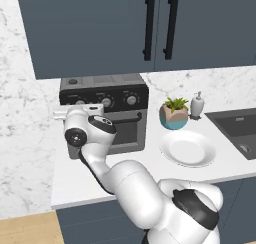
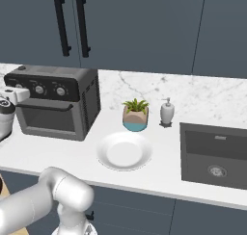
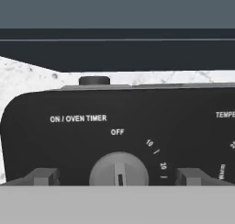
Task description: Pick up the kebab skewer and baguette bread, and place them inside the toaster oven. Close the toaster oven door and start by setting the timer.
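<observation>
Now at timer step | toaster oven [image 1: 105,115] far-left on counter [image 2: 159,174], toaster oven door [image 2: 48,117] shut | gripper [image 3: 118,176] spread wide, holding nothing, fingertips either side of timer knob [image 3: 119,170], pointer at OFF | advice: centre on knob, close squarely, twist toward minute marks without slipping.

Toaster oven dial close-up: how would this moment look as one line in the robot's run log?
step: set timer | gripper: open, straddling timer knob | knob: at OFF | toaster oven door: closed | plate: bare
</observation>
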Robot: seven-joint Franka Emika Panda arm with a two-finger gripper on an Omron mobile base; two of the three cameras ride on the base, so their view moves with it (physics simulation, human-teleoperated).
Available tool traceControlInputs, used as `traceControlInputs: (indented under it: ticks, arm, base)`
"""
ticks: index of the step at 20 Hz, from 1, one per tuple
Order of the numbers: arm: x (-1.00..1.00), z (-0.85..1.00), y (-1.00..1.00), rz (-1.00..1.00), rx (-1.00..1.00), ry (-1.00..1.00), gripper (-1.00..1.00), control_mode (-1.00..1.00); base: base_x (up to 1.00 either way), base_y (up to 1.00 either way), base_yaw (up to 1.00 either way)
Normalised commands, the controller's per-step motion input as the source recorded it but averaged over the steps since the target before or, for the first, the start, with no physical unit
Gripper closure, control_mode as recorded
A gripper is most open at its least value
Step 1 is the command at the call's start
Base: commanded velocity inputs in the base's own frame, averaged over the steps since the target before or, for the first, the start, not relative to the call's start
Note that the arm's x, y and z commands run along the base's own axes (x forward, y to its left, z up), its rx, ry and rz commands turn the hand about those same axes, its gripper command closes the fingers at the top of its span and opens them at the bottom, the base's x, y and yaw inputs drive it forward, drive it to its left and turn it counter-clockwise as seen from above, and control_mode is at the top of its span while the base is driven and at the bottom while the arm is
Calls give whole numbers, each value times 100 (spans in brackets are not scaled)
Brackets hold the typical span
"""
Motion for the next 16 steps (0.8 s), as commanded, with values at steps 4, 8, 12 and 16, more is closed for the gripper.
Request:
traceControlInputs:
  ticks: [4, 8, 12, 16]
  arm:
    - [0, -13, 0, 0, 0, 0, -100, -100]
    - [6, -7, 0, 0, 0, 0, -100, -100]
    - [8, 0, 0, 0, 0, 0, -100, -100]
    - [5, 0, 0, 0, 0, 0, -100, -100]
  base:
    - [0, 0, 0]
    - [0, 0, 0]
    - [0, 0, 0]
    - [0, 0, 0]
